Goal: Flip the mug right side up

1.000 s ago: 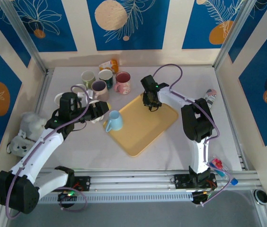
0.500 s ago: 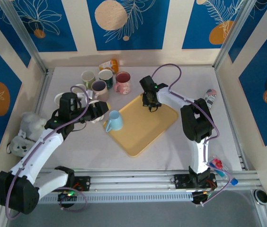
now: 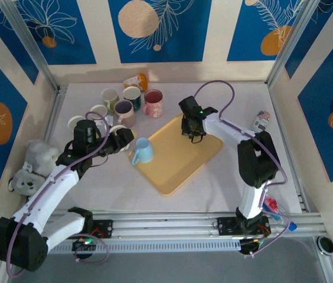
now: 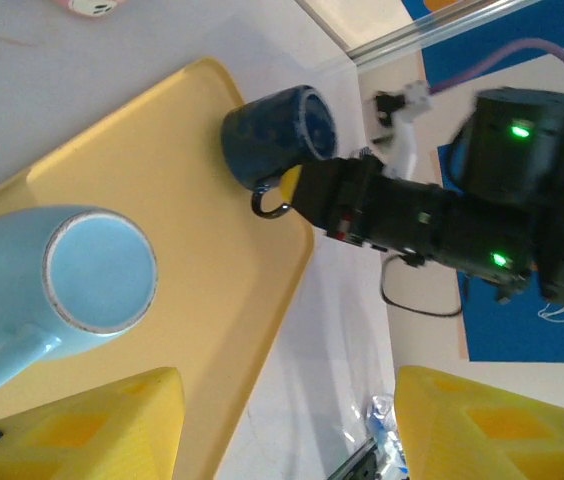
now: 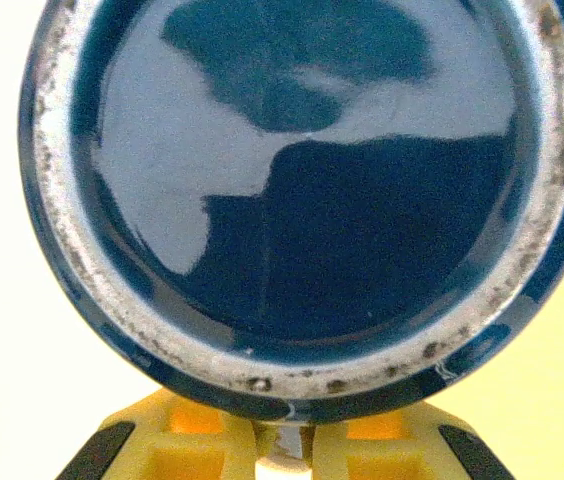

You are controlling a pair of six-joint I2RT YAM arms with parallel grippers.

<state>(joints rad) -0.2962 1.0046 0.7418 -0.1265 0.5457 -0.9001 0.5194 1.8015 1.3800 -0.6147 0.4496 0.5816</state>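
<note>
Because the right end effector [image 5: 282, 440] is clenched on something thin at the side of the dark blue mug [image 5: 292, 180], most likely its handle, the mug's whole weight hangs from a narrow pinch. I judge the chief risk to be the mug swivelling or slipping between the fingers as the wrist rolls it over. A glazed handle offers little friction. A quick rotation could let the mug drop onto the yellow tray [image 4: 162, 150] beneath the end effector, chip, or roll off the tray's edge onto the surface [image 3: 231, 100]. Letting go before the base sits flat would leave it on its side.

The mug sits directly ahead of the fingers, close above them in the right wrist view, with its base turned toward that camera. The base is glossy navy glaze ringed by a pale, speckled, unglazed foot. In the left wrist view the mug is tipped sideways over a corner of the tray; whether it touches the tray I cannot tell.

Farther out, across the tray, a light blue mug [image 4: 97, 270] appears base-up. It is just ahead of the left end effector [image 4: 282, 420], whose fingers stand apart, released and grasping nothing.
</note>
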